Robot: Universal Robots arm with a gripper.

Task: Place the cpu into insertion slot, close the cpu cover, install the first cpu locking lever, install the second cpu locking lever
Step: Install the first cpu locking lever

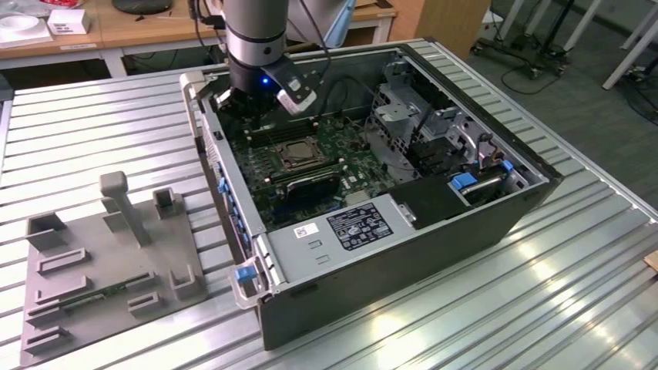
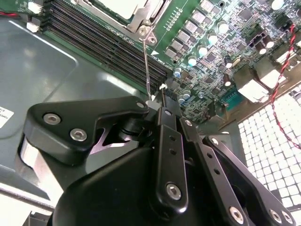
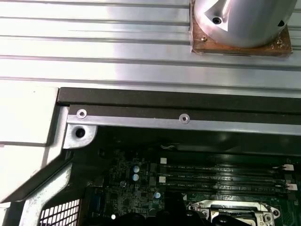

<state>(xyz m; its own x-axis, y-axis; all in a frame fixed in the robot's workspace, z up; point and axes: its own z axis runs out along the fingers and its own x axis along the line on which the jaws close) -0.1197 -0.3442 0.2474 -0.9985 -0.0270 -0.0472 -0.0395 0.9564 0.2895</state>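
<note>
In the exterior view, the gripper hangs inside the computer case, near the insertion slot. In the second wrist view, its fingers are pressed together and touch the free end of the cpu locking lever. This thin rod runs from the cpu cover across the memory slots. In the first wrist view, the cover lies flat beside those slots.

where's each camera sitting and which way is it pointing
Exterior view: off the arm, high, looking down into the open computer case on the slatted table; the arm reaches in.
Second wrist view: on the wrist, looking along the gripper, shut against the locking lever's end, at the motherboard.
First wrist view: on the arm, looking over the case rim; a silver arm part shows.
Both wrist views share the memory slots.
</note>
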